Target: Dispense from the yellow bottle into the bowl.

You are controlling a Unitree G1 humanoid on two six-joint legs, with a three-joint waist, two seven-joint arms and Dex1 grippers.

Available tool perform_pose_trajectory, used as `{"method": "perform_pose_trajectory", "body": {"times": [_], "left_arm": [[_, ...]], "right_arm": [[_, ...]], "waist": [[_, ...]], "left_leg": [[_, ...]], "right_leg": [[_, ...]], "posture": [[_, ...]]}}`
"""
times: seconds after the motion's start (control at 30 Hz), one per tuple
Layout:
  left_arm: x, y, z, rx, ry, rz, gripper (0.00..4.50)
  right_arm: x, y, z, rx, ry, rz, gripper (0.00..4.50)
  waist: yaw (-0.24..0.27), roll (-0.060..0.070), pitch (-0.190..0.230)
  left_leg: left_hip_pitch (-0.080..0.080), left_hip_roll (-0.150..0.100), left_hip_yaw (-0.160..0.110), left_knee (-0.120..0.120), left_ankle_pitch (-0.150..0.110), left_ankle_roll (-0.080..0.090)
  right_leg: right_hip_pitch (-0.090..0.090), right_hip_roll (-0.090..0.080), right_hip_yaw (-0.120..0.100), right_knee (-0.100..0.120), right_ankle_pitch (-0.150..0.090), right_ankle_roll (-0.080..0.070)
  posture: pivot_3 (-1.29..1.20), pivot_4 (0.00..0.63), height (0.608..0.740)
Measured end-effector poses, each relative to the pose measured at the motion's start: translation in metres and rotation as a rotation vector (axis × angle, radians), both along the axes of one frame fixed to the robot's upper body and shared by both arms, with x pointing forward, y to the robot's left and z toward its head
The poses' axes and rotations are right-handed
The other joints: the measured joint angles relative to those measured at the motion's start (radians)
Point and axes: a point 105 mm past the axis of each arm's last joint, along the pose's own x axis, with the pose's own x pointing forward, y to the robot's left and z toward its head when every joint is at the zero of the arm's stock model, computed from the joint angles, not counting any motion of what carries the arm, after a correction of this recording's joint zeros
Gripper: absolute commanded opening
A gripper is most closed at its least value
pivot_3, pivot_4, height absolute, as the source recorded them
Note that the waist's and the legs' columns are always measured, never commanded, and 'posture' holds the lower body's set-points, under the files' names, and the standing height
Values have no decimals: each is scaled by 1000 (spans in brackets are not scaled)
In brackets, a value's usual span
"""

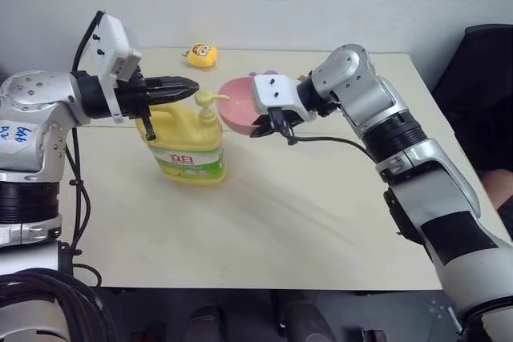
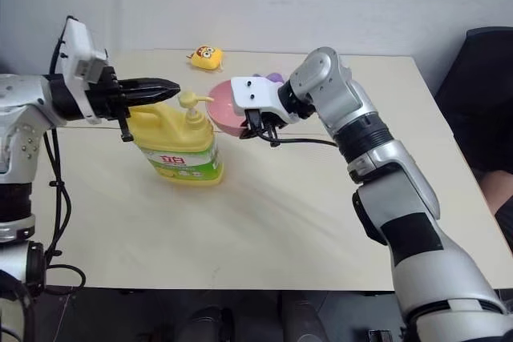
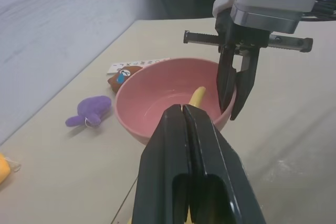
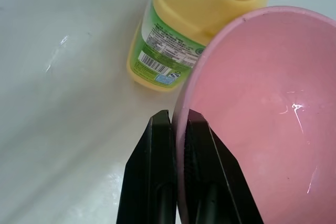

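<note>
While the right gripper [image 1: 271, 124] pinched the bowl [image 1: 237, 106] rim beside the spout, the left gripper [image 1: 178, 87], pressed together, hovered just above the yellow bottle [image 1: 186, 140] pump.

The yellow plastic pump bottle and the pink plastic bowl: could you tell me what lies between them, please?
Nothing: in the left eye view the yellow plastic pump bottle's spout already reaches over the pink plastic bowl's rim.

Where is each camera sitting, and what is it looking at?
Head cameras (two eyes): look forward and down at the yellow bottle, with both arms showing.
Left wrist: looks along the shut left gripper at the bowl.
Right wrist: looks along the right gripper, pinching the bowl's rim.
Shared: both wrist views show the pink bowl; the left one also shows the right gripper.
</note>
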Motion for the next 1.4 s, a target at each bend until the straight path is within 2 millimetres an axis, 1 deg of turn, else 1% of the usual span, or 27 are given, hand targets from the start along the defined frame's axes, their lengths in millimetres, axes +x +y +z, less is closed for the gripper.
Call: {"method": "perform_pose_trajectory", "body": {"times": [0.1,0.23,0.37,0.6,0.67,0.87,1.07,1.27,1.4], "left_arm": [[7,3,-6,31,-11,24,36],[11,5,-6,37,-30,39,36],[13,3,-6,51,-48,31,36],[18,-11,-2,26,-48,-14,36],[19,-12,-1,23,-45,-18,36],[18,-15,-2,59,-62,-37,36],[17,-16,-5,172,-163,-38,36],[20,-16,-7,194,-196,-35,36],[19,-16,-8,210,-210,-42,36]], "right_arm": [[-1,-1,0,1,8,3,0],[-1,-1,5,19,7,2,0],[-3,0,7,14,2,18,0],[-6,2,18,18,0,23,0],[-7,3,19,18,-5,27,0],[-7,3,19,18,-6,27,0],[-7,3,19,13,-4,34,0],[-14,4,25,-5,-23,67,0],[-16,4,26,-9,-21,68,0]], "waist": [[-3,0,0],[-4,0,0],[-3,0,0],[1,0,0],[1,0,0],[-4,0,0],[-3,0,0],[-2,0,0],[-2,1,0]], "left_leg": [[0,0,0,0,0,0],[0,0,0,0,0,0],[0,0,0,0,0,1],[0,0,0,0,0,1],[0,0,0,0,0,1],[0,1,0,0,0,1],[1,0,0,0,-1,1],[2,0,0,0,-1,1],[2,0,0,0,-1,1]], "right_leg": [[0,0,0,0,0,0],[0,0,0,0,0,0],[0,0,0,1,0,0],[0,0,0,1,0,0],[0,0,0,1,0,0],[0,0,0,1,0,0],[0,-1,0,1,0,0],[1,0,0,2,0,0],[1,0,0,2,0,0]], "posture": [[0,150,740],[0,150,740],[0,150,740],[0,150,740],[0,150,740],[0,150,740],[0,150,740],[0,150,740],[0,150,740]]}}
